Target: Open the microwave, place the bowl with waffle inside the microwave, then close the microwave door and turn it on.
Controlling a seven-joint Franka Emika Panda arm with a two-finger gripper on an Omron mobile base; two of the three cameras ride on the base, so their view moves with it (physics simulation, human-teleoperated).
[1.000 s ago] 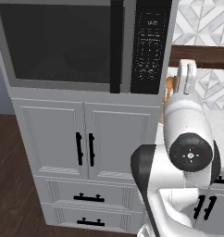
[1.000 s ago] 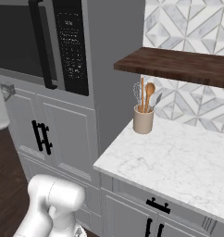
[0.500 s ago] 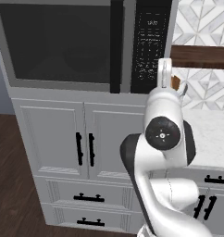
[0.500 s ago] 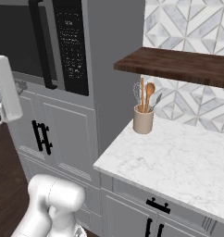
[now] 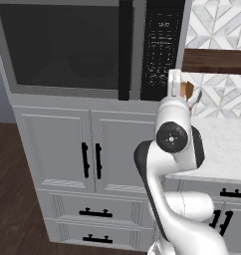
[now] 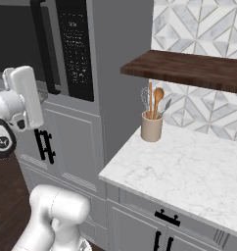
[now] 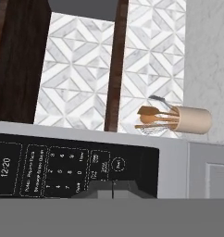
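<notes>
Here the microwave [image 5: 92,50] fills the upper part of the tall grey unit, its door [image 5: 62,47] of dark glass shut flush, the black vertical handle [image 5: 125,50] running down its right edge and the black keypad panel [image 5: 162,50] just right of that. Grey cabinets [image 5: 87,154] with black pulls sit below it. To the right, a white marble counter [image 6: 189,171] runs under a dark wooden shelf [image 6: 189,68] and a patterned tile wall. The white arm [image 5: 172,144] rises in front of the cabinets, its upper link reaching toward the keypad's lower right corner. A tan utensil cup [image 6: 151,125] with wooden spoons stands on the counter near the wall, well apart from the arm. The hand [image 7: 113,190] is closed, fingertips together, gripping nothing. In the hand view, rolled on its side, the closed tips sit low at centre, still short of the keypad, close below its round button [image 7: 117,163] and beside the number pad; the small display [image 7: 6,163] lies farther off along the panel. The tips do not touch the panel.
</notes>
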